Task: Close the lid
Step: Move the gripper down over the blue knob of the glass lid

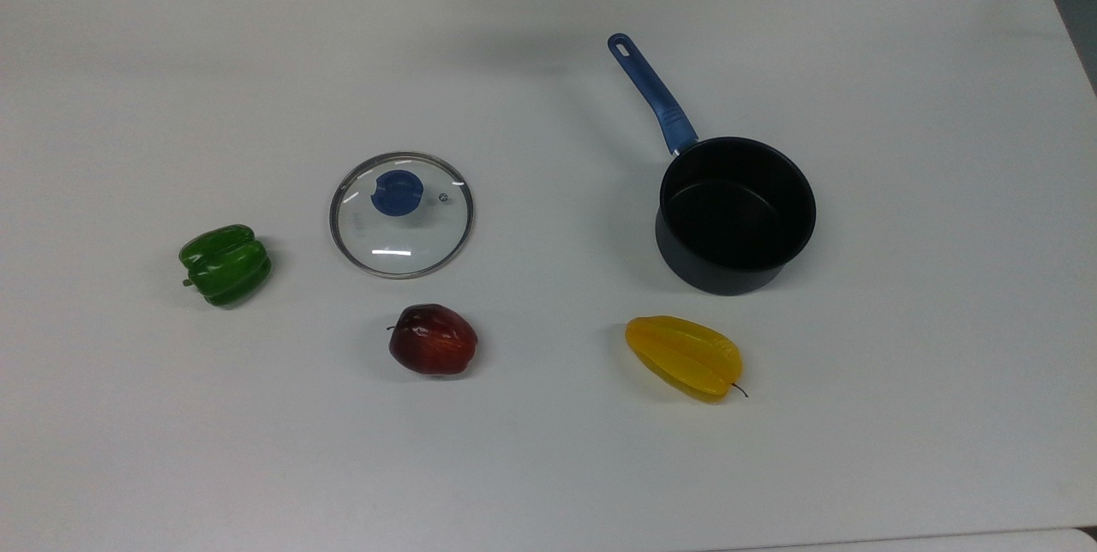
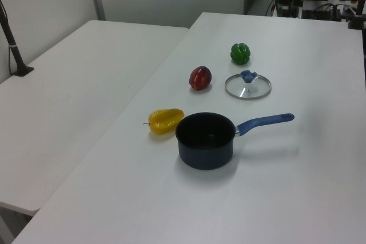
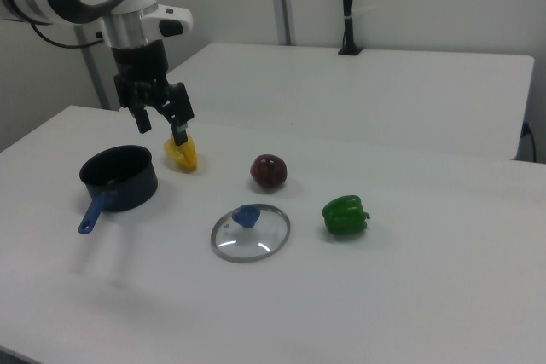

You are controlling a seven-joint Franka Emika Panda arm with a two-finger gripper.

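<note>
White table (image 1: 548, 466) carried everything, lots of bare surface on all sides. Landmark was the dark saucepan (image 1: 735, 216), open and empty, blue handle pointing away from the fruit. Gripper (image 3: 160, 122) hung high in the air, well away from the saucepan, jaws spread, holding nothing. Lid (image 1: 401, 214) lay flat on the table, knob up, well apart from the saucepan toward the top view's left. Yellow starfruit (image 1: 686, 357) sat near the saucepan; red apple (image 1: 433, 339) and green pepper (image 1: 225, 264) lay farther off, beside the lid. Lid looked rigid, glass, breakable, slick on the rim; best hold was probably the blue knob (image 1: 397, 192). Path from lid to saucepan looked open.
</note>
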